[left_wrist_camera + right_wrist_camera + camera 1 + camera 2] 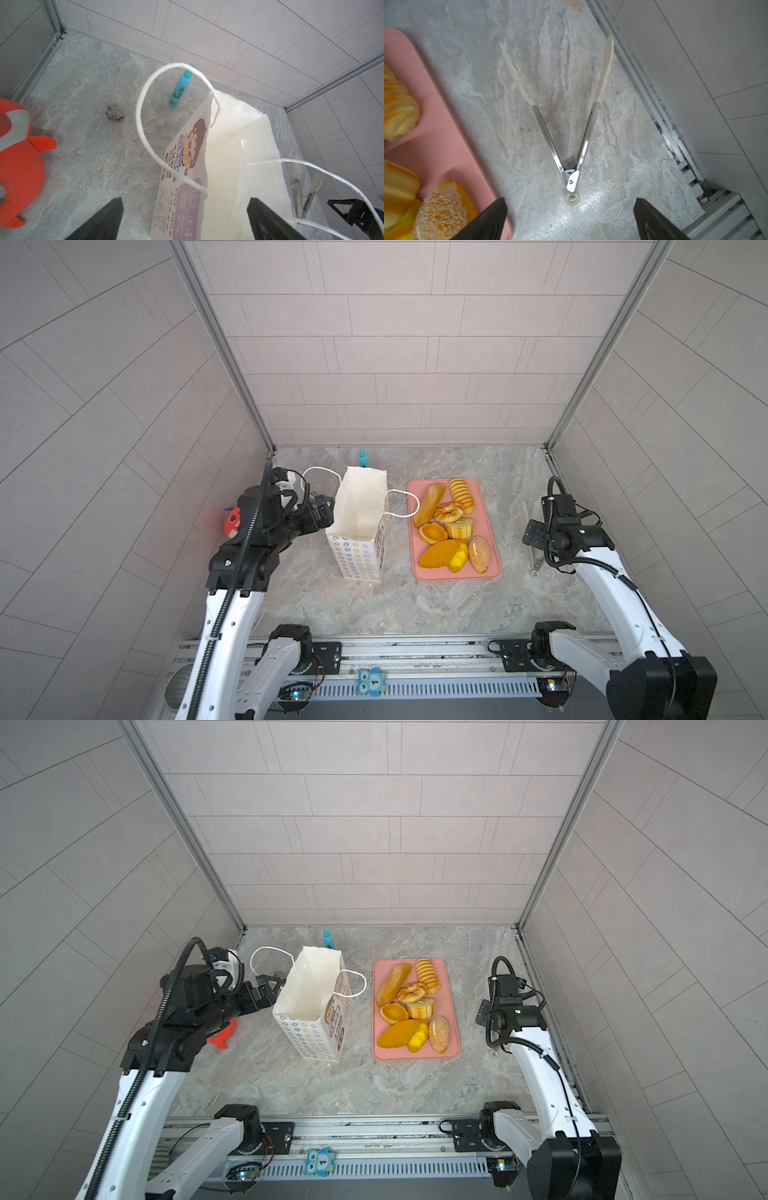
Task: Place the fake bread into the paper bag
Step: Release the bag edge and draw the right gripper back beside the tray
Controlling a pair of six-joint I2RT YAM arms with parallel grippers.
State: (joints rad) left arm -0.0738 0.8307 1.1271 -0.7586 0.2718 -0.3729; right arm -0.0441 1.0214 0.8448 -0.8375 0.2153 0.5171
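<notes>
Clearly, fake bread (459, 529) lies right of the paper bag (357, 556), nearer the open right end effector (533, 533); left end effector (323, 512) open too.

In a top view the right arm (582, 540) hid most of the tongs (535, 566). The left arm (257, 539) covered much of the orange toy (232, 523), and the paper bag (360, 510) hid the bottom of the blue bottle (362, 456). In the right wrist view the edge cut off the pink tray (446, 135) and the blurry fake bread (400, 108)
</notes>
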